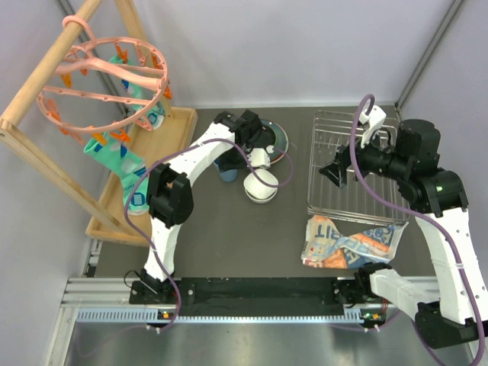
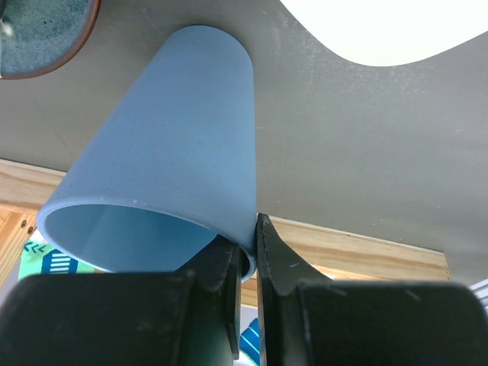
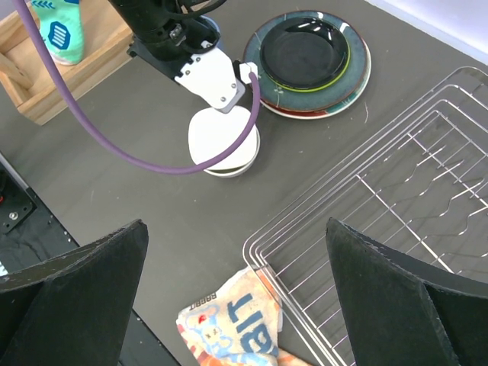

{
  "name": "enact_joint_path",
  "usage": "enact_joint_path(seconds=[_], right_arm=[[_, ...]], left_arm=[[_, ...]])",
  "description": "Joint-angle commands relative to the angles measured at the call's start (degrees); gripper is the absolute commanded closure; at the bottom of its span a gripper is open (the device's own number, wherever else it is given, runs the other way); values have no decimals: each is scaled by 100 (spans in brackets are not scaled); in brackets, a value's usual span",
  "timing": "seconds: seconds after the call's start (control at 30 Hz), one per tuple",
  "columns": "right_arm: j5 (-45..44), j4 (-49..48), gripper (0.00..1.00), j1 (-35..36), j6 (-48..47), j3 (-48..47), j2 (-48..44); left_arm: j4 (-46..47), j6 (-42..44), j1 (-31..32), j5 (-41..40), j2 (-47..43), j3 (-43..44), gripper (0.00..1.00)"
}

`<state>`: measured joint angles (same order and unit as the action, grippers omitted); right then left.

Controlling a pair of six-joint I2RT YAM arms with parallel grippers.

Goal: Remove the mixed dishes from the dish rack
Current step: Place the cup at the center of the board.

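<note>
Noted left claw pinched almost shut on the rim of a light blue cup. One finger inside the mouth, the other outside against the wall. Cup gripped at a tilt, mouth toward the wrist camera, base toward the dark worktop. Cannot tell whether base touching worktop.

Seen from above: cup just left of a small white bowl and just in front of a stack of plates. All three on the left half of the worktop, well apart from the wire dish rack on the right half.

Logged the stack from the right wrist view, top to bottom:
- small dark plate with lime-green rim
- dark teal speckled plate
- pink-rimmed plate, only its edge showing

Bowl near the stack on its near side, not touching it.

Found right claw spread wide, nothing between its fingers. Hanging above the left side of the rack, about midway between the rack's near and far edges.

Spotted printed packet lying flat on the worktop, right up against the rack's near edge.

Far left: wooden frame carrying a pink ring of clips, patterned socks hanging below it. Lowest sock reaching down into a wooden tray.
</note>
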<state>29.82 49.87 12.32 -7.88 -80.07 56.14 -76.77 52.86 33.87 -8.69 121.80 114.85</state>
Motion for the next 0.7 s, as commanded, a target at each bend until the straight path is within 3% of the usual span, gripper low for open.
enact_joint_path(seconds=[0.0, 0.17, 0.57, 0.67], right_arm=[[94, -241, 1, -45, -29, 0, -138], [94, -241, 1, -45, -29, 9, -147], [111, -267, 1, -80, -12, 44, -147], [120, -284, 1, -89, -3, 62, -147]], left_arm=[[-725, 58, 23, -72, 19, 11, 89], [-734, 40, 15, -80, 46, 3, 78], [-681, -21, 23, -124, 20, -6, 67], [-664, -30, 23, -142, 2, 3, 59]])
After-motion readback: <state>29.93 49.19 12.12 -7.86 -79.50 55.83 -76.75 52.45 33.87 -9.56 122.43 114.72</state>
